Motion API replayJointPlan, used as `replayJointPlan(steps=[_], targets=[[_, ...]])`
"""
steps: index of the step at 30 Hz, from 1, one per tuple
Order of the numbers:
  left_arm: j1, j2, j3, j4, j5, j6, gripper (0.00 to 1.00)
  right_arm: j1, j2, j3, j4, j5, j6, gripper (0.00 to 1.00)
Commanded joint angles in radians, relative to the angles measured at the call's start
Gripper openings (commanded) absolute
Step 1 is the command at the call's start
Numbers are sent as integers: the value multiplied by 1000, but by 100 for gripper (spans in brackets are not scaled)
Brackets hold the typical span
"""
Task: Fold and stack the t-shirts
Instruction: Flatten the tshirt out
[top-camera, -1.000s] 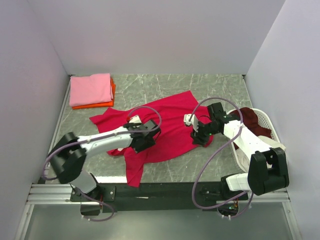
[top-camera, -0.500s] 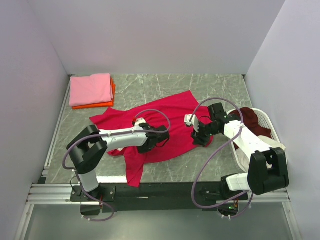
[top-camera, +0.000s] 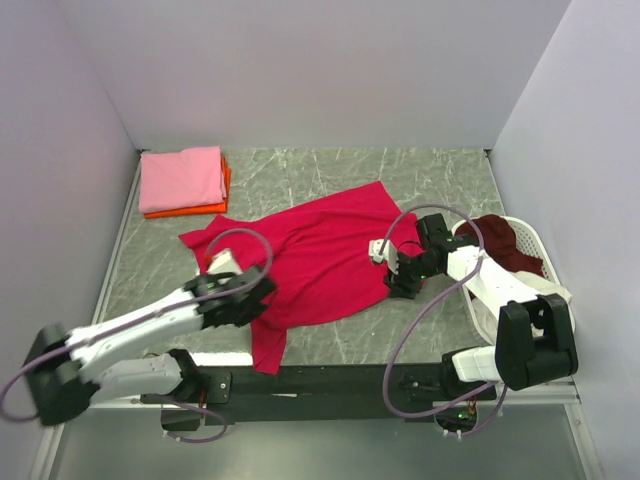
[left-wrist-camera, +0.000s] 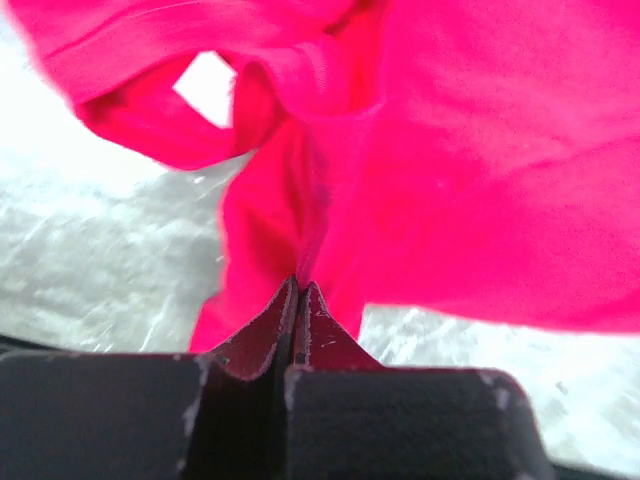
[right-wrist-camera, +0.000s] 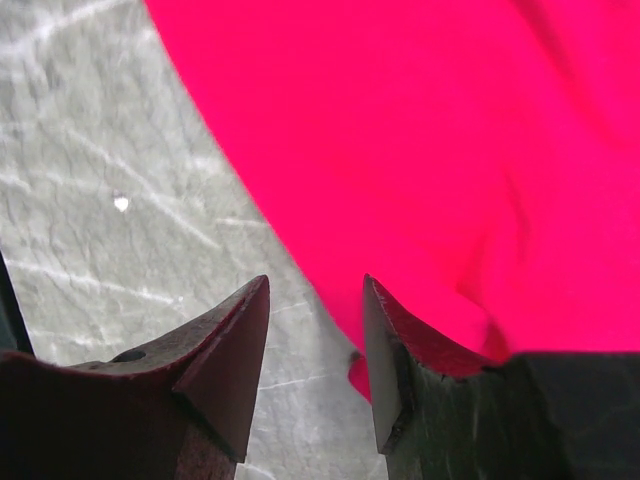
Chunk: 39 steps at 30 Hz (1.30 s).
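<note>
Left tool (left-wrist-camera: 297, 292) was pressed shut on a fold of the red shirt (top-camera: 325, 250) at its near left edge, while the right tool (right-wrist-camera: 315, 300) stood with its jaws partly apart over the shirt's right edge, bare worktop (top-camera: 330, 345) showing between them. That red shirt lay spread and rumpled across the middle of the worktop, one narrow part trailing toward the near edge. Farther right a maroon shirt (top-camera: 497, 240) lay bunched in the basket (top-camera: 535, 240), and in the far left corner a folded pink shirt (top-camera: 180, 178) sat on a folded orange shirt (top-camera: 190, 210).
</note>
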Motion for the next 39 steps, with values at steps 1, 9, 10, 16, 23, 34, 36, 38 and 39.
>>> replayJointPlan(steps=[1,9,10,16,23,34,36,38,39], targets=[[67,-197,-86,34,111,-13,0,-6,-33,-26,12,12,-102,50],[152,-346,-114,-41,205,30,0,-9,-62,-31,-5,104,-322,54],[158,-358,-110,-47,212,28,0,-9,-56,-11,-19,102,-340,54],[179,-430,-57,-139,203,-13,0,14,-1,24,-45,142,-400,55],[190,-500,48,-279,130,-32,0,75,39,-31,77,259,-337,54],[191,-535,97,-412,117,-24,0,88,12,-5,82,271,-269,6],[191,-542,117,-466,98,-27,0,85,-30,39,52,262,-243,1],[191,-546,147,-475,94,-7,0,86,-62,84,3,245,-225,0],[191,-555,153,-475,99,-4,0,86,-68,133,-16,222,-222,0]])
